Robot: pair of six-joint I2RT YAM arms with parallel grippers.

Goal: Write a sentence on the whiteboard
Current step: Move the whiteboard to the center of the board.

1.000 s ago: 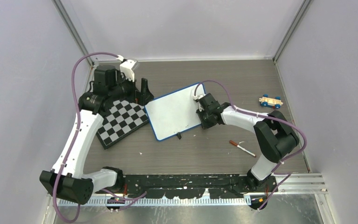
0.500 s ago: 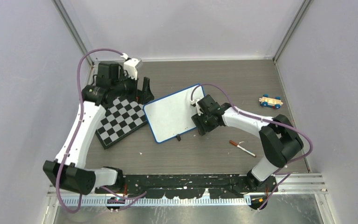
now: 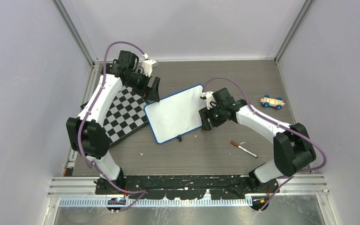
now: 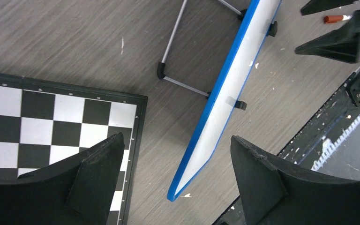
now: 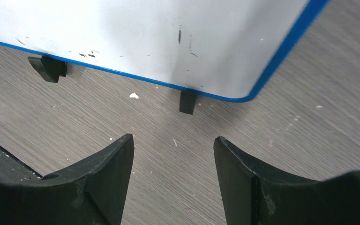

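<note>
The whiteboard (image 3: 176,114), white with a blue frame, stands tilted on the wooden table, propped on a grey wire leg (image 4: 173,51). Its face carries only a few dark specks; the sentence is out of view. My left gripper (image 3: 154,90) hovers open over the board's far-left corner. In the left wrist view the board (image 4: 225,98) is edge-on, its corner between the spread fingers of the left gripper (image 4: 177,138) and untouched. My right gripper (image 3: 206,121) is open at the board's right edge. In the right wrist view the right gripper (image 5: 173,138) holds nothing, just short of the board (image 5: 145,37) and a black clip foot (image 5: 187,101).
A checkered chessboard (image 3: 126,117) lies left of the whiteboard, under the left arm. A brown-capped marker (image 3: 243,149) lies on the table near the right arm's elbow. A small toy car (image 3: 273,101) sits at the right. Grey walls close in the sides.
My right gripper has opened at the board's right edge and drawn back a little. The left gripper has come down and turned at the board's far-left corner.
</note>
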